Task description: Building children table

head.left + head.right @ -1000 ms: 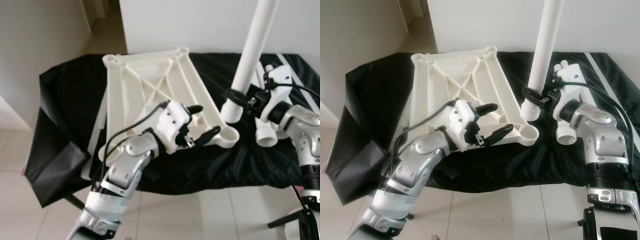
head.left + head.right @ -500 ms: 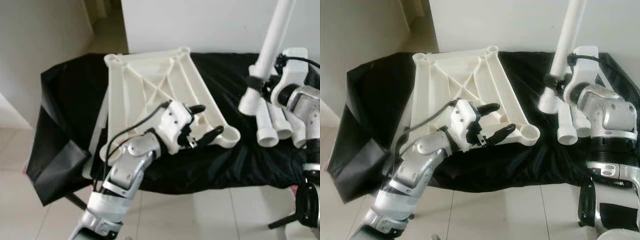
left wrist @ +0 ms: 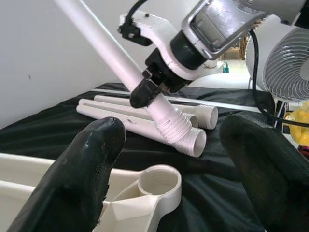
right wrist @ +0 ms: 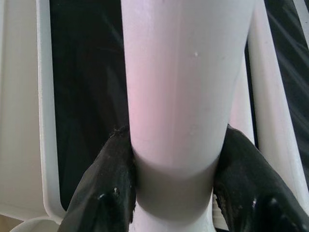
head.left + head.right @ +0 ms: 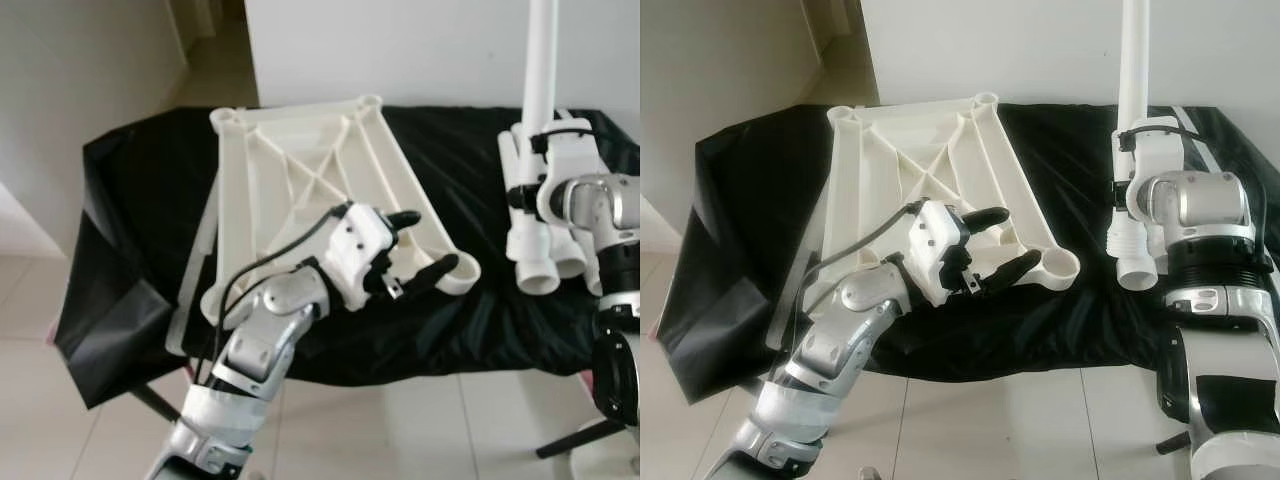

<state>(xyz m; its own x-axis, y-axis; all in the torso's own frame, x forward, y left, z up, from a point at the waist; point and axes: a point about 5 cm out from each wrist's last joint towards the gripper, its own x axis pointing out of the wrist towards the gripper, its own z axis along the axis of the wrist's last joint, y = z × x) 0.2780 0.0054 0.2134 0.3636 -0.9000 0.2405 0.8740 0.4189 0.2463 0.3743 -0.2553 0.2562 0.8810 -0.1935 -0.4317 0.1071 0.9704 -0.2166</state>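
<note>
lying upside down on a black cloth [image 5: 130,190] that covers the work surface, the white tabletop frame [image 5: 300,180] shows its ribbed underside, with round leg sockets at its corners. the near right socket [image 5: 458,270] is open and has no leg in it. the left gripper [image 5: 412,248] sits at the near edge of the frame, just beside that socket, its two black fingers [image 3: 82,179] spread apart with nothing between them; in the left wrist view the socket [image 3: 159,181] lies between and just ahead of the fingers. to the right of the frame, the right gripper [image 3: 145,89] is clamped around a white table leg [image 5: 1133,90], holding it at a clear slant above the cloth, with its threaded lower end [image 3: 176,130] pointing down. in the right wrist view the black fingers [image 4: 104,193] press against both sides of the leg [image 4: 186,87]. under the held leg, spare white legs [image 5: 535,265] lie side by side on the cloth, their open ends towards the robot. a white wall [image 5: 420,45] rises behind the work surface, a pale tiled floor [image 5: 400,430] lies below it, and a fan [image 3: 282,65] stands off to the side in the left wrist view.
</note>
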